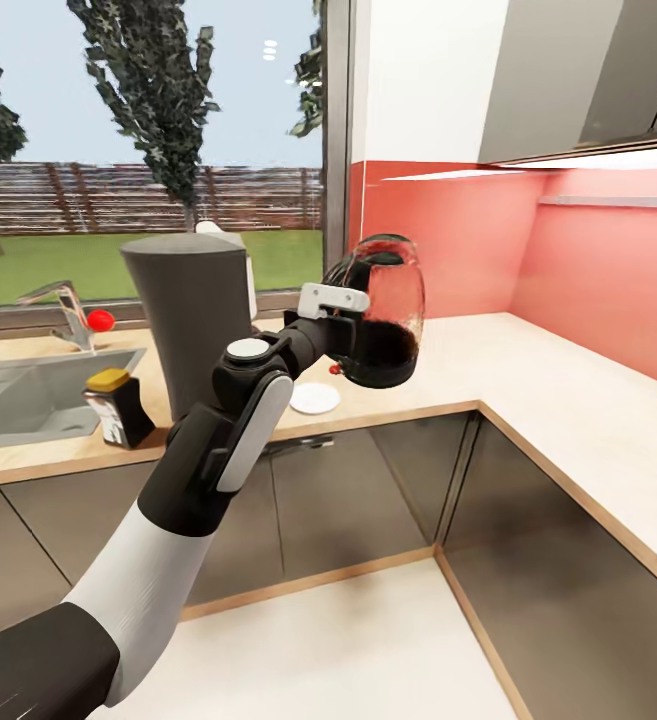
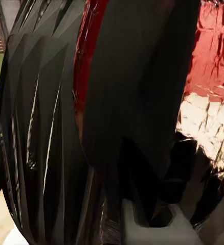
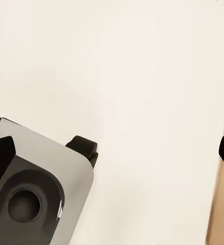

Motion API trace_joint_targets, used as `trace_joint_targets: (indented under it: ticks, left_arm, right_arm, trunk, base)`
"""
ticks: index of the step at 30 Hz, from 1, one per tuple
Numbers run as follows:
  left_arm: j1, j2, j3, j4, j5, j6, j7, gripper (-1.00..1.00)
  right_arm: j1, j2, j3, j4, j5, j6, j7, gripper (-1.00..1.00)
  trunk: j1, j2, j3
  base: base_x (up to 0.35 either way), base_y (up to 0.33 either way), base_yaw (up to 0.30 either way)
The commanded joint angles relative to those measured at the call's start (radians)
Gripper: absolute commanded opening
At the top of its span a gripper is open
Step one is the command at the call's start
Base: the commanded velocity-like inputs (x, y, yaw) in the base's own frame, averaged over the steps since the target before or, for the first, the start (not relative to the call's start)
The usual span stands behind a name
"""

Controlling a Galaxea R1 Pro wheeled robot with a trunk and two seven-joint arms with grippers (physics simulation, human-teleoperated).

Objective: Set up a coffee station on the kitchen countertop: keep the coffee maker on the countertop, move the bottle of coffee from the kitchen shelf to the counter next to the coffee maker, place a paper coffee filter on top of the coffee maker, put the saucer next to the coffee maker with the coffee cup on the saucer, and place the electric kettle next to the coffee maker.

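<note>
My left gripper (image 1: 340, 318) is shut on the loop handle of the electric kettle (image 1: 383, 312), holding it in the air above the countertop (image 1: 528, 372), just right of the coffee maker (image 1: 193, 320). Up close in the left wrist view, the kettle's dark glassy body (image 2: 142, 102) sits right in front of the camera. The white saucer (image 1: 315, 398) lies bare on the counter below the kettle, near the maker's base. The bottle of coffee (image 1: 118, 406) with its yellow lid stands left of the maker. The cup and paper filter are out of view. My right gripper (image 3: 112, 153) hangs open over pale floor.
A steel sink (image 1: 28, 395) and faucet (image 1: 63, 310) with a red knob lie left of the bottle. The counter turns along the red wall (image 1: 608, 290) at right, under upper cabinets (image 1: 568, 80). The robot's base (image 3: 35, 189) is seen below my right gripper.
</note>
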Motion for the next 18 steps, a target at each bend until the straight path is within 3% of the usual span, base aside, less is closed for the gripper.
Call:
trace_joint_targets:
  ticks: [1,18]
  left_arm:
    - [-0.001,0.0,-0.001,-0.001,0.005,0.003,0.01,-1.0]
    - [-0.001,0.0,0.0,-0.001,0.005,0.003,0.01,-1.0]
  right_arm:
    - [-0.002,0.0,0.001,0.004,0.002,-0.007,0.001,1.0]
    - [-0.002,0.0,0.001,0.004,0.002,-0.007,0.001,1.0]
  trunk:
    - [0.0,-0.001,-0.001]
    - [0.0,-0.001,-0.001]
  base:
    - [0.206,0.0,0.0]
    - [0.099,-0.065,0.001]
